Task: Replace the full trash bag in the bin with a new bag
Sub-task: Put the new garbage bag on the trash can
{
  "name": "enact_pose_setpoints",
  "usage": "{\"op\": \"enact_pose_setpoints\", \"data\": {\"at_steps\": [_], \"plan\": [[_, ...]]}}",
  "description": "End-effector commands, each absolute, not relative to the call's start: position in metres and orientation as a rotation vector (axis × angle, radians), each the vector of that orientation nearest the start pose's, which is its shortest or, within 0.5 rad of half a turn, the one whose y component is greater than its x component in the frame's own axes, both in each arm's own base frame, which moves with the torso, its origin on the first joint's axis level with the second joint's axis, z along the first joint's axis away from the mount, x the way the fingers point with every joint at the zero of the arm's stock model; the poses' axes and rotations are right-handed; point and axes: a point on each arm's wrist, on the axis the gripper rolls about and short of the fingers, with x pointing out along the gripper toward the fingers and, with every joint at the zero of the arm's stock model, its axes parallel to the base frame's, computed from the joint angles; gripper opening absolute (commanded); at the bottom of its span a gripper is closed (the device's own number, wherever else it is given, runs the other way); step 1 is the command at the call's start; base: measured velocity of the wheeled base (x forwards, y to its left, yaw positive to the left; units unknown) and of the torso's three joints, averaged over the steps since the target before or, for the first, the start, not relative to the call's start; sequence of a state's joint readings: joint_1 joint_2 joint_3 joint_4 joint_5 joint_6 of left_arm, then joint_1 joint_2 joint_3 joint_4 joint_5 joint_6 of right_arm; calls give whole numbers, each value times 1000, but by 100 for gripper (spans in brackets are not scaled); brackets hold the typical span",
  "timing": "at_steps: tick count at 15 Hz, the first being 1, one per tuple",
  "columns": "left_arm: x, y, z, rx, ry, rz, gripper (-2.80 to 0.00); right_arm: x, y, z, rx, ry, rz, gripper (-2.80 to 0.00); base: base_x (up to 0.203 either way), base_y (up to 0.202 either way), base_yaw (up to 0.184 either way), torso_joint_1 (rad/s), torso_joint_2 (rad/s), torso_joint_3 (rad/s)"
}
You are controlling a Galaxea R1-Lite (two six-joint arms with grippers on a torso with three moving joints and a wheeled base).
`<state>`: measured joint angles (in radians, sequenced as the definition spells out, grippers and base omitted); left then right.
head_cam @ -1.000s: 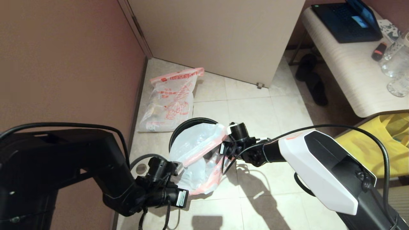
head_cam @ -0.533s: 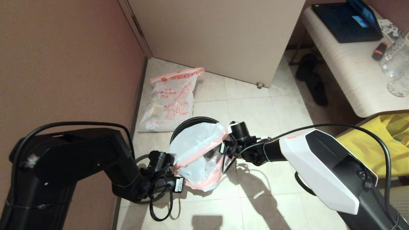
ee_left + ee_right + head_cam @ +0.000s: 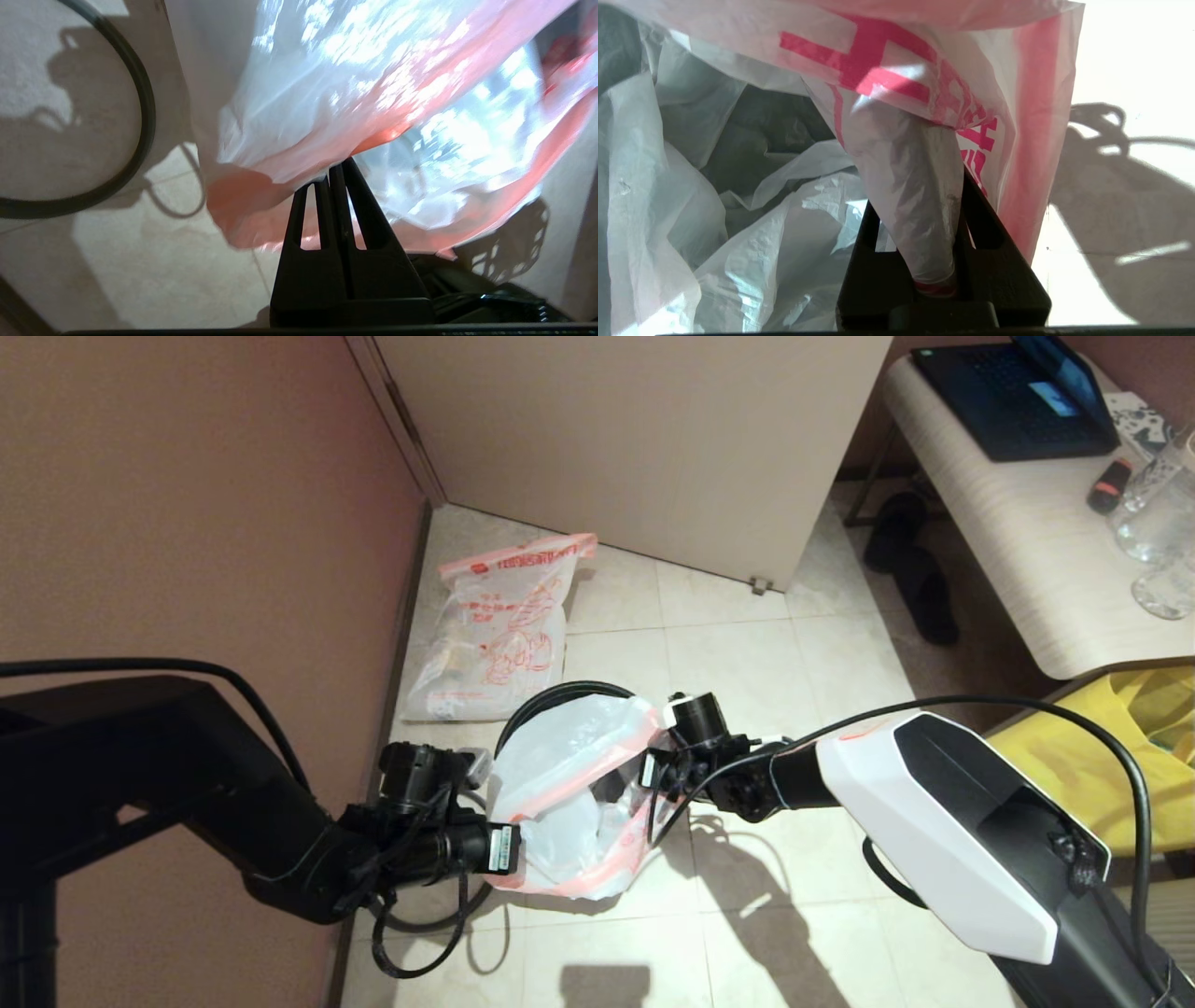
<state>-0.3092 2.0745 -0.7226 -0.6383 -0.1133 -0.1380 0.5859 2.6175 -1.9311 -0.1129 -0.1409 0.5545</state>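
Observation:
The new bag point(image 3: 569, 756), crinkly whitish plastic with a pink band, hangs stretched over the black bin point(image 3: 560, 692), which shows only as a dark rim behind it. My left gripper point(image 3: 512, 847) is shut on the pink band at the bag's left edge point(image 3: 261, 154), fingertips pressed together point(image 3: 332, 171). My right gripper point(image 3: 647, 771) is shut on a bunched fold of the bag's right edge point(image 3: 920, 186). The bag's inside point(image 3: 668, 163) opens between them. The full trash bag point(image 3: 495, 635), with red print, lies on the floor by the wall.
A dark ring point(image 3: 142, 107) lies on the tiles under my left arm. The brown wall point(image 3: 187, 504) is close on the left, a beige door point(image 3: 653, 439) behind. On the right are black slippers point(image 3: 920, 569), a bench with a laptop point(image 3: 1013, 401) and a yellow bag point(image 3: 1111, 756).
My left arm has swung left and slightly higher, drawing the bag's left edge outward and widening its mouth. The right gripper has held its place.

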Motion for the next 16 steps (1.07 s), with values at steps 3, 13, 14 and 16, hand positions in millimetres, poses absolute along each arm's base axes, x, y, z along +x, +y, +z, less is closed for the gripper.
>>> {"op": "enact_pose_setpoints", "data": {"at_steps": [3,13,14,16], "plan": [[323,-95,44,-84,724,-312,-280,434,294,50,327,642,291,-280,0,0,0,0,0,0],[325,-73,48,-51,703,-224,-280,436,293,50,328,638,288,-280,0,0,0,0,0,0],[325,-72,51,-51,694,-219,-280,436,293,49,327,639,288,-280,0,0,0,0,0,0],[328,-69,49,-56,696,-208,-280,436,293,49,327,639,288,-280,0,0,0,0,0,0]]}}
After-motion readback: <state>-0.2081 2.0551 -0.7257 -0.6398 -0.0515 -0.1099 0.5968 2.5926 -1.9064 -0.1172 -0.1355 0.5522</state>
